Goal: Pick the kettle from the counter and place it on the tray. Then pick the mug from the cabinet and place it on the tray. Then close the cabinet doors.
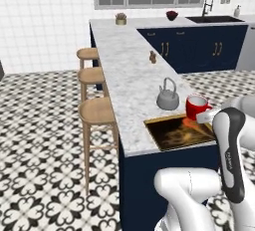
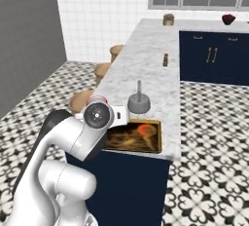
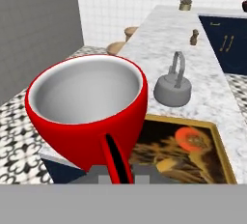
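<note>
In the left base view, three wooden stools (image 1: 95, 110) line the left edge of the counter (image 1: 127, 70), which runs from the upper centre down to the lower centre of the frame. The kettle (image 1: 168, 95) stands upright on the counter, right of centre, just beyond the far rim of the tray (image 1: 175, 132), not on it. The tray lies flat at the counter's near end. The mug (image 1: 197, 107) sits at the right, above the tray's far right corner and just right of the kettle; the arm's white and dark links rise from the lower right and end directly against it. Whether the mug touches the tray cannot be told. In the right base view, the arm bends up from the lower left, its wrist covering the tray's left part, with the kettle (image 2: 138, 103) just beyond the tray (image 2: 146, 137). In the hand view, the mug (image 3: 87, 109) fills the left and centre, mouth open upward, handle toward the bottom edge. The gripper's fingers are closed on the mug.
</note>
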{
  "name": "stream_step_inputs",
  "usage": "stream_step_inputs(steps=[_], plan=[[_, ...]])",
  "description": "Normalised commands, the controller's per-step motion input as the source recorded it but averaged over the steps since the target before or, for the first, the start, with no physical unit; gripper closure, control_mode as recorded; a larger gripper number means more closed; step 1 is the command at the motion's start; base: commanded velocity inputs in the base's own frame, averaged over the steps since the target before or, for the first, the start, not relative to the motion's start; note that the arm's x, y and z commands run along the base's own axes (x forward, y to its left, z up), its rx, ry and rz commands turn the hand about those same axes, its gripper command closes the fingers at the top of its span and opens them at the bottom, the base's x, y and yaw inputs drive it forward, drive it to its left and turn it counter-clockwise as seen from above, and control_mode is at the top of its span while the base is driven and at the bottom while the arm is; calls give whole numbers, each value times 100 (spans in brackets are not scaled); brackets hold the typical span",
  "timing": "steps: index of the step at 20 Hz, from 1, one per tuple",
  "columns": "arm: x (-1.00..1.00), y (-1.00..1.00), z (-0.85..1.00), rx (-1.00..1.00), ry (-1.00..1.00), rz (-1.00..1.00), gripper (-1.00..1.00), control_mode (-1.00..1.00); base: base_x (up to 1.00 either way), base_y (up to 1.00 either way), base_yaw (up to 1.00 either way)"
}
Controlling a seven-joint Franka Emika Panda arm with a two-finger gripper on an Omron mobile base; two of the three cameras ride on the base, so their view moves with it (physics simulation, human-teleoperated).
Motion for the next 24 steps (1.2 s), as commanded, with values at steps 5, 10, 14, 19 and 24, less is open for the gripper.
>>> stream_step_inputs(steps=[5, 10, 14, 19, 24], plan=[[0, 0, 0, 0, 0, 0, 100, 100, 37, -1, 11], [0, 0, 0, 0, 0, 0, 100, 100, 41, -4, 9], [0, 0, 0, 0, 0, 0, 100, 100, 9, -1, 1], [0, 0, 0, 0, 0, 0, 100, 100, 11, -1, 0], [0, 0, -5, 0, 3, 0, 100, -100, 0, 0, 0]])
